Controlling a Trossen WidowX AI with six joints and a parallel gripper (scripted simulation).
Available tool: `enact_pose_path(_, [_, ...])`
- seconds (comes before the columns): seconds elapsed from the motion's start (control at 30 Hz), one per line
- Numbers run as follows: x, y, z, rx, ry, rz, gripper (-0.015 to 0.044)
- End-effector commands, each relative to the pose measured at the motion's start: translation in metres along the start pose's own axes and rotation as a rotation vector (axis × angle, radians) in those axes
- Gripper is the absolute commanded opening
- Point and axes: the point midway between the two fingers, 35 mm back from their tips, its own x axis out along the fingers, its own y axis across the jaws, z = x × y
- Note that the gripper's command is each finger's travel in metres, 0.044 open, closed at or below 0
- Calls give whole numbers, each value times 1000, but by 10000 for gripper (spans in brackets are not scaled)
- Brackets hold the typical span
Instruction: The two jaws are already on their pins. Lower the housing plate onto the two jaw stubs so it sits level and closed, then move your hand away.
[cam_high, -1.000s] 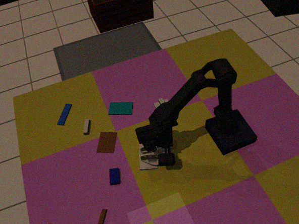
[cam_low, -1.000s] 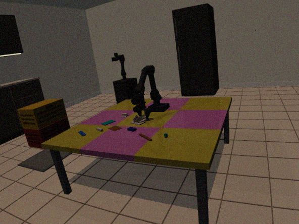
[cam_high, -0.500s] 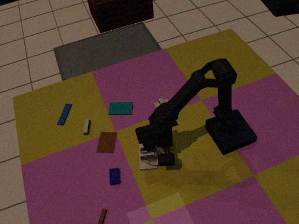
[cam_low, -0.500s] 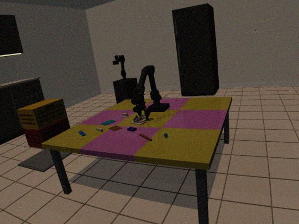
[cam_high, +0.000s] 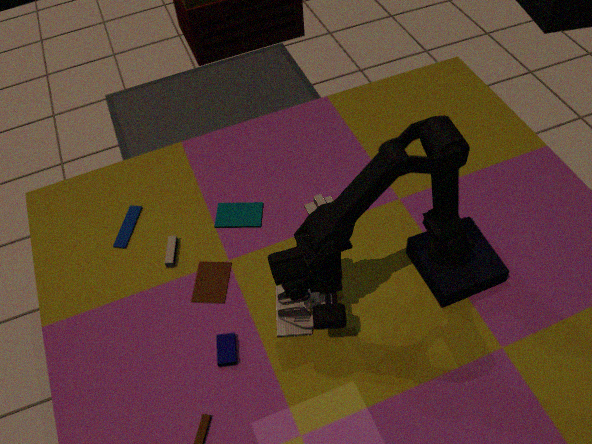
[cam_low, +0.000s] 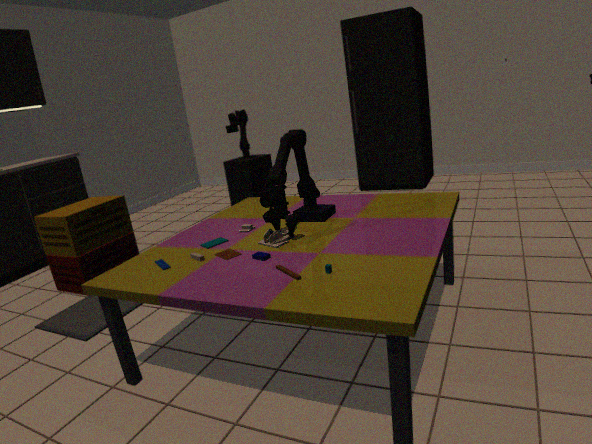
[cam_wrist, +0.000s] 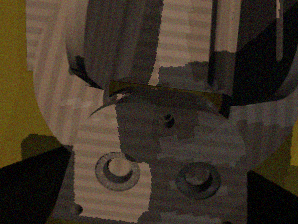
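Observation:
The housing plate (cam_wrist: 95, 137) is pale and ribbed, with two round collars and small holes. In the wrist view it lies across the bottom centre, looking level over the rear ends of the jaws, with round pin ends inside its collars. Whether it rests fully down on the stubs cannot be told. My gripper (cam_high: 311, 304) (cam_low: 285, 231) (cam_wrist: 155, 166) is shut on the housing plate, with a dark finger at each side. The two grey jaws (cam_high: 294, 314) (cam_wrist: 110, 40) reach forward, above a pale ribbed base (cam_high: 295, 329) (cam_low: 273, 244) (cam_wrist: 47, 100) on the table.
An orange plate (cam_high: 211, 282) (cam_low: 228, 254) and a dark blue block (cam_high: 227, 349) (cam_low: 261, 256) lie near the base. A teal plate (cam_high: 239, 215) (cam_low: 214, 243), white bar (cam_high: 171, 251), blue strip (cam_high: 128, 226) and brown bar (cam_low: 288, 272) lie farther off. A pale stepped piece (cam_high: 319, 202) is beside the arm.

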Motion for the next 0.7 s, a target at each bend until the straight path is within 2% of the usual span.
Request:
enact_pose_path(0.0, [2,1,1,0,-3,4,351])
enact_pose_path(0.43, [2,1,1,0,-3,4,351])
enact_pose_path(0.53, [0,0,0,0,0,0,430])
enact_pose_path(0.67, [0,0,0,0,0,0,440])
